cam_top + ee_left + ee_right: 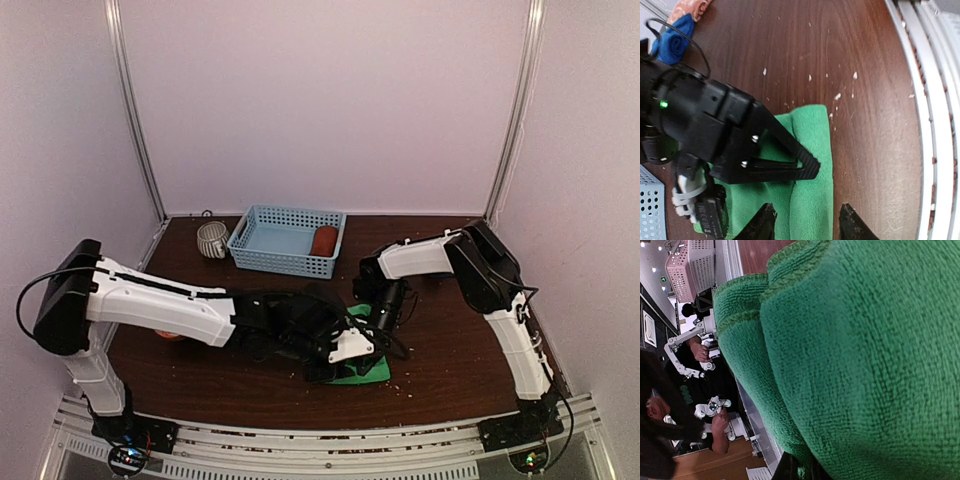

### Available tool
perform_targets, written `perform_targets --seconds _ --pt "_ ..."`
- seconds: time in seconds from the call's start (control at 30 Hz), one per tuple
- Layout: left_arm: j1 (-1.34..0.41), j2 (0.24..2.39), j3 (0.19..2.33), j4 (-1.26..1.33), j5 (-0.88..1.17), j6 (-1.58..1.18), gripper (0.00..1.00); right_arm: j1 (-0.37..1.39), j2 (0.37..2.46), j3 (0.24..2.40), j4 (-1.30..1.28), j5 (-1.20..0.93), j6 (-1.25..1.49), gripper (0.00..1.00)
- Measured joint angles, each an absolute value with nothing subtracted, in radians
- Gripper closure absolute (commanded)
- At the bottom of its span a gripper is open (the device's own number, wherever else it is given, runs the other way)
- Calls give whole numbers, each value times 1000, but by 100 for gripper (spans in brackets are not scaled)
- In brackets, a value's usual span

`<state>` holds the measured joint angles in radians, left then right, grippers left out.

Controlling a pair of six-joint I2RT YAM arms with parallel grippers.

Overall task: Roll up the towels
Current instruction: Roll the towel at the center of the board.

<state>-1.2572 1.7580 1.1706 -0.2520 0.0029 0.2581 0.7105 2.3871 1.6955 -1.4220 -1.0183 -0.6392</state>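
Observation:
A bright green towel [368,368] lies on the brown table near the front, with one long edge folded over into a thick fold [812,200]. My left gripper [807,226] is open. Its two tips straddle that fold, one on the cloth and one at the towel's table-side edge. My right gripper [385,318] reaches down onto the towel's far side, and one of its black fingers [799,165] lies across the cloth. In the right wrist view green towel [860,355] fills the middle and right of the frame, and the right gripper [807,472] is shut on a pinch of it. A rust-red towel roll [324,240] sits in the basket. Blue [671,42] and orange patterned [690,9] towels lie further off.
A light blue lattice basket [262,262] stands at the back centre, with a striped mug [211,240] to its left. The metal rail [930,125] of the table's near edge runs close to the green towel. White crumbs speckle the wood.

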Motion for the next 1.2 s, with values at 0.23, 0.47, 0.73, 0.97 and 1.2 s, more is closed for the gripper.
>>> perform_targets --seconds 0.23,0.47,0.73,0.97,1.2 --pt "-1259 1922 1229 -327 -86 329 62 710 2387 1695 -1422 -1018 -631 99" --pt "-1265 1947 1233 -334 -101 337 64 710 2387 1695 -1421 -1019 -629 99" --pt "-1297 1942 1234 -339 -176 335 54 709 2387 1695 -1421 -1019 -629 98" --pt "-1372 1938 1321 -417 -265 327 55 709 2387 1695 -1422 -1020 -629 98" --pt "-1380 1981 1331 -430 -329 313 57 709 2387 1695 -1422 -1020 -630 98"
